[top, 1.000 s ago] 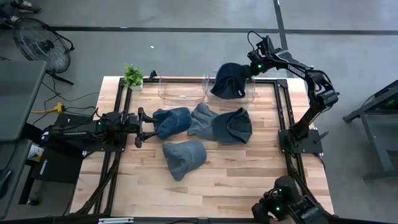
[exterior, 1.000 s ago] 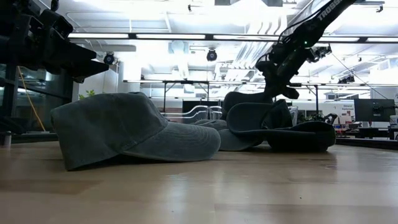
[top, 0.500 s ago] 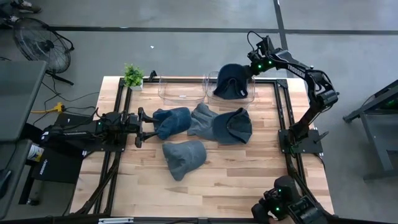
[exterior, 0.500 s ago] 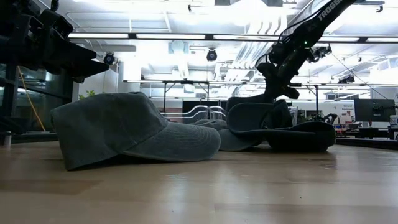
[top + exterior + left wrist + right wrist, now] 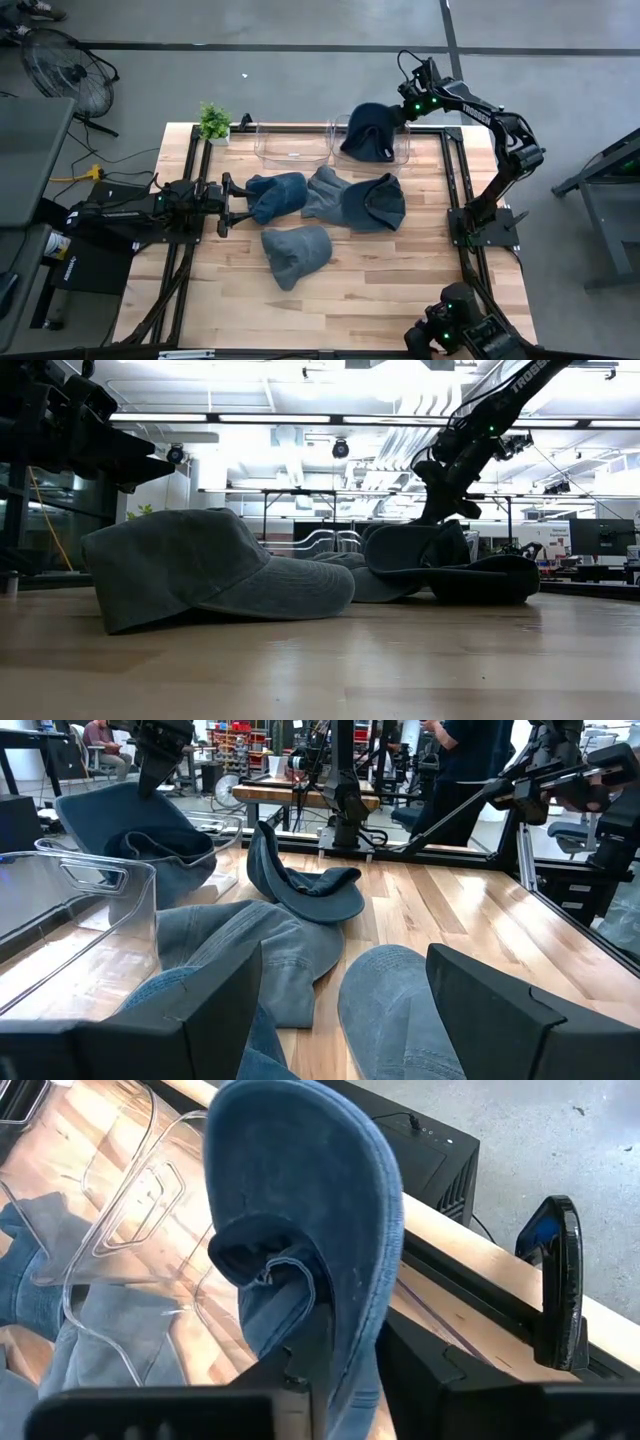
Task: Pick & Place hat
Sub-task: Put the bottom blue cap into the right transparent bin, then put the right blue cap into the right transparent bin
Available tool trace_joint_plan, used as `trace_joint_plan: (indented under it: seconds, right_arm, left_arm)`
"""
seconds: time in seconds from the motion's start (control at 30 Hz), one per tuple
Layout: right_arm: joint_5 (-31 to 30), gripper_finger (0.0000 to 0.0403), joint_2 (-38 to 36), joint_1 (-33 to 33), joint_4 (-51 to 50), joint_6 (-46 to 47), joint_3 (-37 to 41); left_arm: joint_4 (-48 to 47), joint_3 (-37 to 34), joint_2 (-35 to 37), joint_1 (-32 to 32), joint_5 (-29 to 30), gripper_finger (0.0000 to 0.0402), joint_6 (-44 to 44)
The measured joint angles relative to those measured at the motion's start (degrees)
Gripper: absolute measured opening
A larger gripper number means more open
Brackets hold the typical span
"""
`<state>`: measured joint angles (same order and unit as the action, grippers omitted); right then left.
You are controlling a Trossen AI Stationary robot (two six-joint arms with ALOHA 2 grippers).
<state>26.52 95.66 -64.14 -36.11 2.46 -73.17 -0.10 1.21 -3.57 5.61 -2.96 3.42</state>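
Note:
The dark blue hat (image 5: pixel 368 132) sits over the right clear bin (image 5: pixel 408 142) at the table's far edge. In the right wrist view its brim (image 5: pixel 300 1200) stands up toward my right gripper (image 5: pixel 340 1380). That gripper (image 5: pixel 401 112) hangs over the bin's far right corner, slanting down, with its fingers parted on either side of the brim's edge. The left wrist view shows the hat (image 5: pixel 130 830) rising above the bin's wall. My left gripper (image 5: pixel 232 203) waits open and level at the table's left, next to another blue hat (image 5: pixel 278 195). My right gripper has the brim's edge (image 5: pixel 318 1342) between its two fingers, coming from above and from the far right. Whether the fingers still touch the cloth, I cannot tell. The hat's lower part lies in the bin.
A second clear bin (image 5: pixel 292 145) stands left of the first. A small plant (image 5: pixel 213 122) is at the far left corner. Three more hats lie mid-table (image 5: pixel 355 200) and nearer the front (image 5: pixel 297 252). Bare wood shows along the near edge.
The dark blue hat has sunk lower into the right bin, as the low view shows. My right gripper has stayed over the bin's far right corner.

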Motion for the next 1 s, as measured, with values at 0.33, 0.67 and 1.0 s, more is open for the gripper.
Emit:
trace_joint_plan:
  seconds: [0.33, 0.67, 1.0]
  right_arm:
    - [-1.96, 0.0145, -0.02, -0.15, 1.8, -1.38, 0.0]
    - [-3.19, 0.0174, -0.46, -2.45, 2.33, -1.58, 0.04]
    - [5.74, 0.0175, -8.82, -3.47, -0.41, -11.76, 0.04]
  left_arm:
    - [0.0, 0.0, 0.0, -0.02, 0.0, 0.028, 0.0]
    - [0.0, 0.0, -0.01, -0.01, 0.0, 0.028, 0.0]
    - [0.0, 0.0, 0.0, 0.0, 0.0, 0.028, 0.0]
